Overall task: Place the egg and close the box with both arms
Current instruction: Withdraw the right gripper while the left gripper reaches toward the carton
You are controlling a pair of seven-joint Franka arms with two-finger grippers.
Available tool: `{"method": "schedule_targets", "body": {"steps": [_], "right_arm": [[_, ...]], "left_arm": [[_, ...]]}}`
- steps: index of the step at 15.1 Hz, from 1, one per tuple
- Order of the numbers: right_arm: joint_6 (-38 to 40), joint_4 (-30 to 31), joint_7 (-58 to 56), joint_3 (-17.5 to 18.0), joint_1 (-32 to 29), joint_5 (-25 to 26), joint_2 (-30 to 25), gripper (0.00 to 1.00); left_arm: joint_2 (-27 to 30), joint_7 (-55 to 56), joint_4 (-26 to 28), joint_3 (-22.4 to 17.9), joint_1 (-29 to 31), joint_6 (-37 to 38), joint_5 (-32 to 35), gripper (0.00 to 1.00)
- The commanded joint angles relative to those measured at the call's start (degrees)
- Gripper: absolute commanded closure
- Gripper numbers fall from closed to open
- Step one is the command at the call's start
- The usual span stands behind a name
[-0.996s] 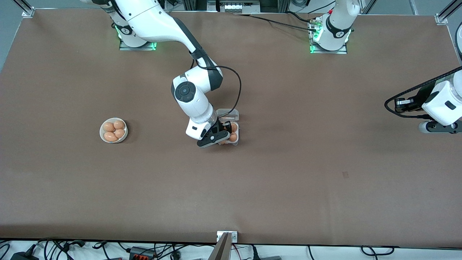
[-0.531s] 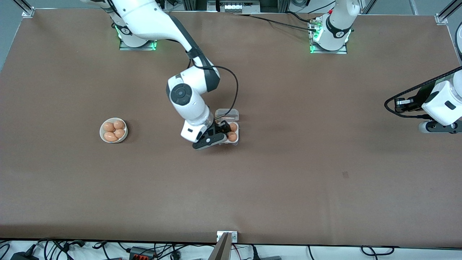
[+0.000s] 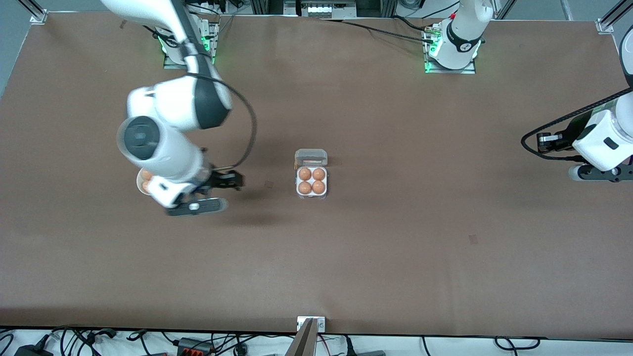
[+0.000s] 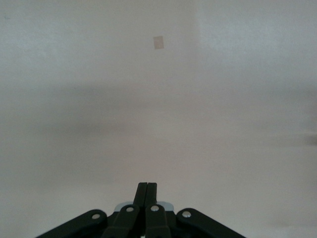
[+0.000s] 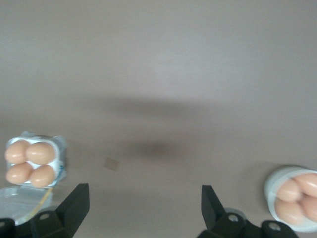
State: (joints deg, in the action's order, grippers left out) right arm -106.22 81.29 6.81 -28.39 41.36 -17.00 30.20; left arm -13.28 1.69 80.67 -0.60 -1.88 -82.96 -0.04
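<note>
Here, the box (image 3: 311, 181) sits near the middle of the brown table (image 3: 395, 257), its four cells each filled with a brown egg (image 3: 305, 174) and its clear lid (image 3: 311, 157) folded back flat on the table, on the side farther from the front camera. A small pale patch (image 3: 269, 184) marks the tabletop just beside the box, toward the right arm's end.

At about the same depth, the right gripper (image 3: 207, 193) hangs in the air over the table between the box and the round white bowl (image 3: 143, 184), holding nothing. In the right wrist view its fingers (image 5: 74, 206) stand spread wide apart, with the filled box (image 5: 30, 162) and the bowl (image 5: 293, 197) of brown eggs visible off to either side of them. In the front view the right arm (image 3: 163, 133) reaches down from its base and covers most of the bowl, so that only a sliver of rim and egg shows.

Toward the left arm's end of the table, well apart from the box, the left arm (image 3: 601, 141) waits at the edge of the front view. The left gripper (image 4: 146, 191) hangs over bare table, and in the left wrist view its fingers are pressed together with nothing between them. A second small pale patch (image 4: 158, 42) shows on the tabletop in that view.
</note>
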Motion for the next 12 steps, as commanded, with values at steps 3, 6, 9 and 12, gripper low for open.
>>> {"method": "schedule_targets", "body": {"steps": [3,6,9,12], "right_arm": [[5.6,-1.8,0.0,-7.9,-0.2,0.0,-2.3,0.0],[8.5,-3.2,0.0,-11.2,-0.6,0.0,-2.6,0.0],[9.2,-3.5,-1.0,-13.4,-2.2,-0.2,-2.6,0.0],[9.5,-6.4,-1.5,-10.6,-6.9,-0.4,-2.7,0.0]], "left_arm": [[-0.4,0.9,-2.1,0.5,-2.1,3.4,-4.2,0.97],[-0.3,2.6,-2.1,3.5,-2.2,4.6,-5.4,0.97],[-0.4,2.6,-2.0,7.3,-2.2,6.0,-5.5,0.97],[-0.8,3.5,-1.9,10.7,-2.4,5.6,-9.1,0.97]]}}
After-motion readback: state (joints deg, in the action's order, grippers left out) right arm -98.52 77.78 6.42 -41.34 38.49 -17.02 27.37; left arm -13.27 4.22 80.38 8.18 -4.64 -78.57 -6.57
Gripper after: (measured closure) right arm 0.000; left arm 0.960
